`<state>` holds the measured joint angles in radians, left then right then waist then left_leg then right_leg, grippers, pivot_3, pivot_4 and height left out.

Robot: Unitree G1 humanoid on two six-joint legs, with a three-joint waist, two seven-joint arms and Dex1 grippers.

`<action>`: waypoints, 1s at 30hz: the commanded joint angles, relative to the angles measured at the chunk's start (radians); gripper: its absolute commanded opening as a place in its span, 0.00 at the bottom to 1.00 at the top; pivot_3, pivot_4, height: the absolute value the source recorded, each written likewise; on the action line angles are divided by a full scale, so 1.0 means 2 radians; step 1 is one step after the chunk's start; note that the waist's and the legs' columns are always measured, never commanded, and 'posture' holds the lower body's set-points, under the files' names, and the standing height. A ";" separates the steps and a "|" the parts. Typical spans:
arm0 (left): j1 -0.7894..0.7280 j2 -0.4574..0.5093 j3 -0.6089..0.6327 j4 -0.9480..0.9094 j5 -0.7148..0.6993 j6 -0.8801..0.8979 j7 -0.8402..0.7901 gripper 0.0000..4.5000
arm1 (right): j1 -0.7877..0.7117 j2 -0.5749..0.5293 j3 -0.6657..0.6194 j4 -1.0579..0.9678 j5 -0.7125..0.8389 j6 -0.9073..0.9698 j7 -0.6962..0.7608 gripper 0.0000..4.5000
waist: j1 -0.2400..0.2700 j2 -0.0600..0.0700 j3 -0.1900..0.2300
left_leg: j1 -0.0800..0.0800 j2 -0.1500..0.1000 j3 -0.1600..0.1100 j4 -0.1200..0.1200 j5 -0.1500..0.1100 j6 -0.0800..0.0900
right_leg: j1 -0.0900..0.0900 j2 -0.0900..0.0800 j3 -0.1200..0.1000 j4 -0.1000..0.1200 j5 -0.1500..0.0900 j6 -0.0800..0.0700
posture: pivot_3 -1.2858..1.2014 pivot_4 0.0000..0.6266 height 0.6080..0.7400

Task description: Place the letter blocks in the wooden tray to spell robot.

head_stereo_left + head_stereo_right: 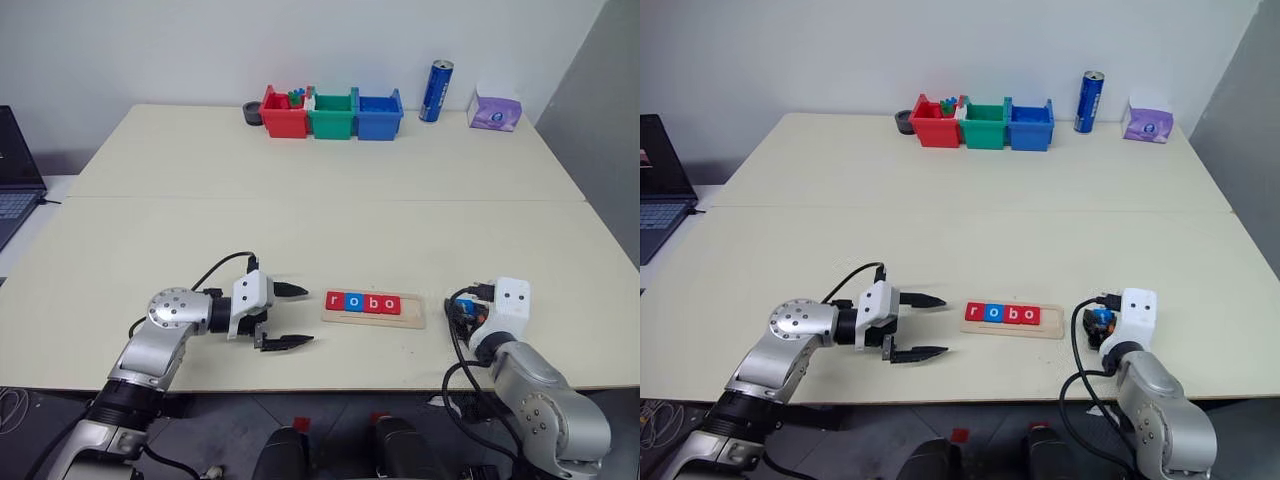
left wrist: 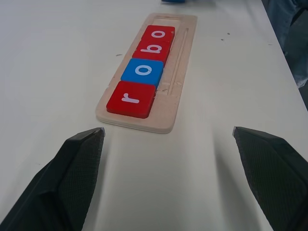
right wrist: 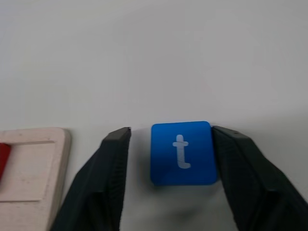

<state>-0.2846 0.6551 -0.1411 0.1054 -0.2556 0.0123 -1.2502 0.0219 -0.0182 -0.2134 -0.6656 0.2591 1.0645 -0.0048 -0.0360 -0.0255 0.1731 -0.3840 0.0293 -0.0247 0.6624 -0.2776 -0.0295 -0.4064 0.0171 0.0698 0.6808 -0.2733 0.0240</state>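
The wooden tray (image 1: 412,318) lies near the table's front edge. Four letter blocks sit in it in a row: red r (image 1: 335,300), blue o (image 1: 353,302), red b (image 1: 372,304) and red o (image 1: 391,305). The tray's right end is bare. A blue t block (image 3: 182,153) lies flat on the table just right of the tray. My right gripper (image 3: 174,131) straddles it, open; one finger touches the block's edge and the other stands a little off it. My left gripper (image 1: 306,315) is open wide, left of the tray and pointing at it, with nothing between its fingers.
At the table's far edge stand a red bin (image 1: 284,114), a green bin (image 1: 331,115) and a blue bin (image 1: 379,115). Beside them are a dark round object (image 1: 253,113), a blue can (image 1: 436,91) and a purple tissue pack (image 1: 495,110). A laptop (image 1: 15,180) sits far left.
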 commanded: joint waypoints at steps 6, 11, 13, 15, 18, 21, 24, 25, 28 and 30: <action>-0.002 0.004 0.004 -0.022 0.001 -0.002 0.006 1.00 | -0.028 -0.041 -0.044 -0.048 0.018 0.019 0.013 1.00 | 0.001 0.000 0.000 | 0.000 -0.001 0.000 0.000 0.000 0.000 | 0.000 0.000 0.000 0.000 0.000 0.000 | 0.52 0.24 1.00; -0.007 0.001 0.001 -0.022 0.002 0.001 0.008 1.00 | -0.052 -0.145 -0.058 -0.042 0.087 0.056 0.123 1.00 | 0.001 0.000 0.000 | 0.000 -0.001 0.000 0.000 0.000 0.000 | 0.000 0.000 0.000 0.000 0.000 0.000 | 0.52 0.24 1.00; -0.011 -0.001 -0.002 -0.022 0.002 0.003 0.008 1.00 | -0.048 -0.223 -0.040 -0.028 0.104 0.031 0.200 1.00 | 0.001 0.001 0.001 | 0.000 -0.001 0.000 0.000 0.000 0.000 | 0.000 0.000 0.000 0.000 0.000 0.000 | 0.52 0.24 1.00; -0.014 -0.003 -0.004 -0.023 0.002 0.005 0.008 1.00 | -0.037 -0.291 -0.020 -0.012 0.108 -0.011 0.270 1.00 | 0.001 0.001 0.001 | -0.001 -0.001 0.001 0.000 0.000 0.000 | 0.000 0.000 0.000 -0.001 0.000 0.000 | 0.52 0.24 1.00; -0.020 -0.004 -0.007 -0.018 0.003 0.004 0.005 1.00 | -0.014 -0.399 0.031 0.041 0.062 -0.127 0.372 1.00 | 0.001 0.000 0.001 | -0.001 -0.001 0.001 0.000 0.000 0.000 | 0.000 0.000 -0.001 -0.001 0.000 0.000 | 0.52 0.24 1.00; -0.023 -0.007 -0.009 -0.011 0.004 0.001 0.003 1.00 | -0.008 -0.461 0.072 0.104 0.026 -0.216 0.435 1.00 | 0.001 0.000 0.001 | -0.001 -0.001 0.001 0.000 0.000 0.000 | 0.000 0.000 -0.001 -0.001 0.000 0.000 | 0.52 0.24 1.00; -0.025 -0.010 -0.011 -0.007 0.006 -0.003 0.002 1.00 | -0.029 -0.476 0.096 0.163 0.007 -0.279 0.469 1.00 | 0.001 0.000 0.002 | -0.001 -0.001 0.001 0.000 0.000 0.000 | 0.000 0.000 -0.001 -0.001 0.000 0.000 | 0.52 0.24 1.00; -0.025 -0.010 -0.012 -0.007 0.006 -0.003 0.002 1.00 | -0.038 -0.477 0.101 0.180 0.003 -0.292 0.477 1.00 | 0.001 0.000 0.002 | -0.001 -0.001 0.001 0.000 0.000 0.000 | 0.000 0.000 -0.001 -0.001 0.000 0.000 | 0.52 0.24 1.00; -0.024 -0.011 -0.012 -0.010 0.007 -0.002 0.003 1.00 | -0.071 -0.481 0.116 0.228 -0.007 -0.324 0.506 1.00 | 0.000 0.000 0.002 | -0.001 -0.001 0.001 0.000 0.000 0.000 | 0.000 0.000 0.000 -0.001 0.000 0.000 | 0.52 0.24 1.00; -0.023 -0.010 -0.012 -0.012 0.008 -0.001 0.003 1.00 | -0.098 -0.480 0.127 0.262 -0.013 -0.337 0.524 1.00 | 0.000 -0.001 0.002 | 0.000 -0.001 0.001 0.000 0.000 0.000 | 0.000 0.000 -0.001 -0.001 0.000 0.000 | 0.52 0.24 1.00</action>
<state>-0.3248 0.6324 -0.1634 0.1001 -0.2402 0.0166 -1.2392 -0.1481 -0.9633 0.0426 -0.1616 0.2480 0.4271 1.0117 -0.0353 -0.0265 0.1768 -0.3849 0.0275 -0.0219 0.6631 -0.2777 -0.0293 -0.4063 0.0176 0.0689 0.6798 -0.2732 0.0242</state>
